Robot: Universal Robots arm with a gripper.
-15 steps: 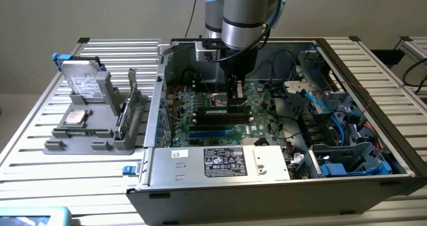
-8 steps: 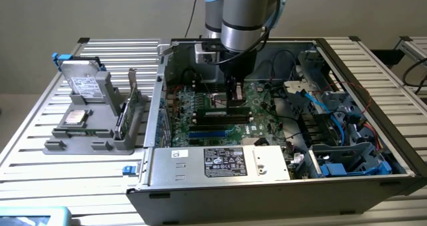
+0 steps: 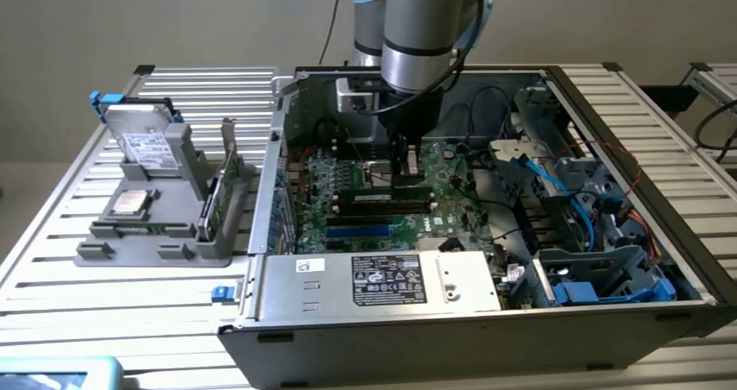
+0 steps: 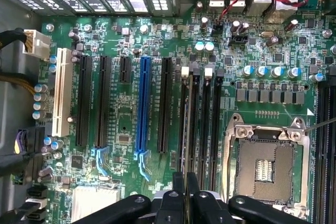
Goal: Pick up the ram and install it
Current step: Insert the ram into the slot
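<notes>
Wrist view: my gripper [image 4: 185, 186] is clenched to a narrow gap, one finger [image 4: 178, 183] on each side of a thin green strip that I take to be the ram [image 4: 184, 129], seen nearly edge-on. The strip runs along the first memory slot [image 4: 193, 124], between the long card slots and the socket [image 4: 265, 166], towards a white latch [image 4: 185, 71].

Exterior view: the gripper [image 3: 403, 183] stands down inside the open case [image 3: 461, 342], over the middle of the board [image 3: 334, 183]. The ram [image 3: 386, 198] lies level directly under it, parallel to the board's near edge. I cannot tell whether it is seated or merely resting in the slot.

Handling, by judgement:
- Light and stiff, but thin and brittle; it would not tolerate twisting.
- The smooth faces may slip under a weak pinch.
- The chips and contact edge are fragile.
- The sound hold is across the two faces at mid-length, near the upper edge, so that pressure goes straight down and both ends load evenly.
</notes>
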